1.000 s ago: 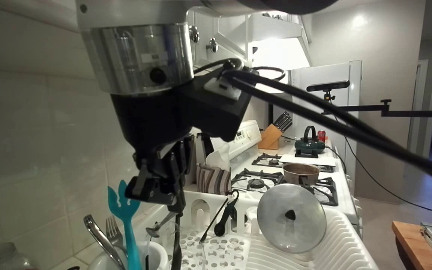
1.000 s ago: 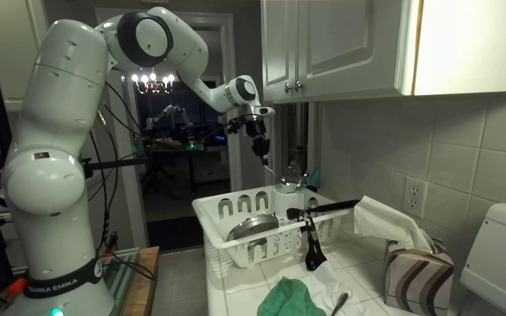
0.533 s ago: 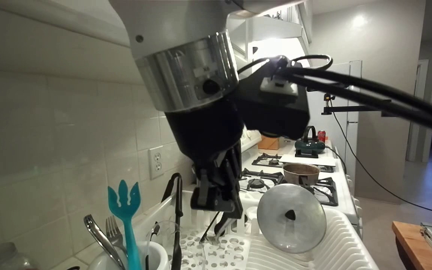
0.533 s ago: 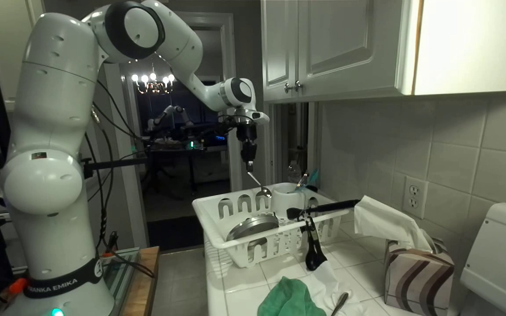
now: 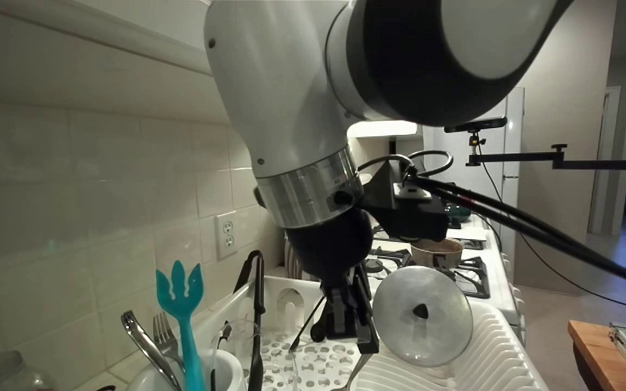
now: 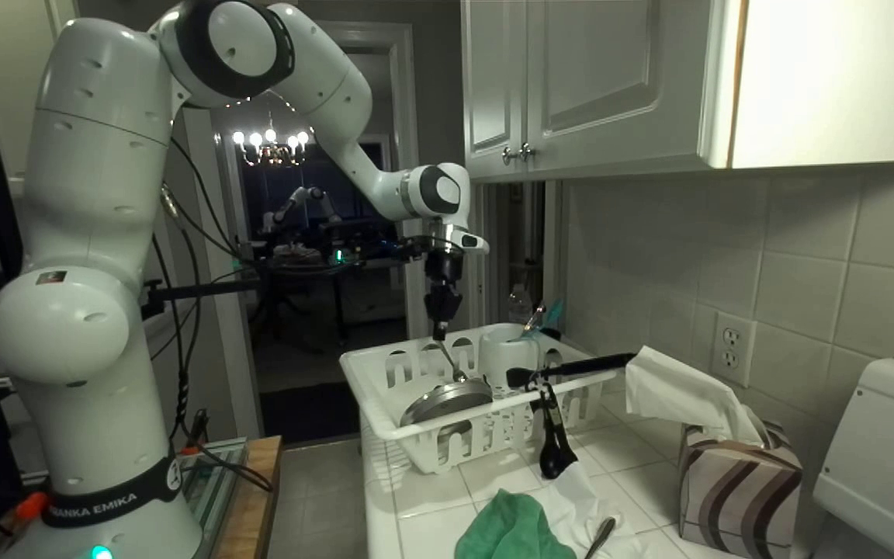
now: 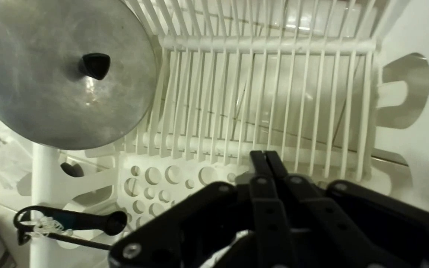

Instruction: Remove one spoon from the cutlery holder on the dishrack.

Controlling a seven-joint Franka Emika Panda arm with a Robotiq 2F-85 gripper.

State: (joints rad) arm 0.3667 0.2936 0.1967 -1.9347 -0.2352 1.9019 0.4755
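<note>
While the gripper (image 7: 265,153) clamps a spoon (image 5: 358,367) over the dishrack (image 5: 310,290), an exterior view shows pot lid (image 5: 405,336) close at two o'clock, open slats (image 5: 427,380) at four, cropped cutlery holder (image 5: 231,374) at nine.

Silver spoon (image 6: 448,359) slants bowl-down over dishrack (image 6: 493,407), near cutlery holder (image 6: 505,359)

Free rm over dishrack slots (image 7: 260,100); lid (image 7: 58,89) blocks one side, end wall (image 7: 428,143) opp
</note>
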